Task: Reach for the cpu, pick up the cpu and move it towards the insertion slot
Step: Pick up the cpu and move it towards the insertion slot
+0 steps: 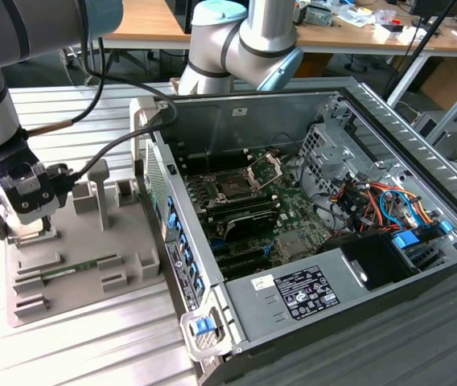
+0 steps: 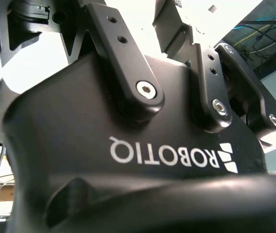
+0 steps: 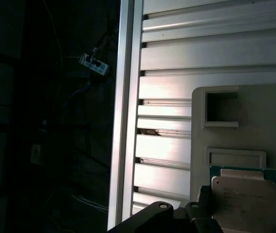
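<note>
A small blue plastic latch [image 1: 203, 326] is sitting low in the middle of the exterior view, at the near corner of the open grey metal computer case [image 1: 293, 108]. The case is lying on its side across the centre and the exterior view's right, on a slatted aluminium table [image 1: 92, 354]. Beside it, at the exterior view's lower left, a pale grey plastic fixture tray [image 1: 84, 296] is resting on the slats. A long thin green memory stick [image 1: 76, 269] is lying flat in one of its grooves.

Over the tray's end at the exterior view's left, the black and grey gripper [image 1: 29, 227] is hanging, pointing downward, close above the tray. It is about half open. In the first wrist view the flat, square, silvery-topped cpu [image 3: 242, 199] is lying in a recess of this tray. Dark parts of the gripper are showing on both sides of it, and whether they are touching it cannot be told.

Farther in, at the middle of the exterior view, the square, dark-centred insertion slot [image 1: 233, 185] is sitting on the green motherboard [image 1: 293, 217], well apart from the cpu. Its silver hinged frame [image 1: 265, 167] is standing open.

Beyond the case, the silver and pale blue arm [image 1: 244, 40] is bending across the upper middle. Wooden desks [image 1: 148, 20] are running along the top edge.
</note>
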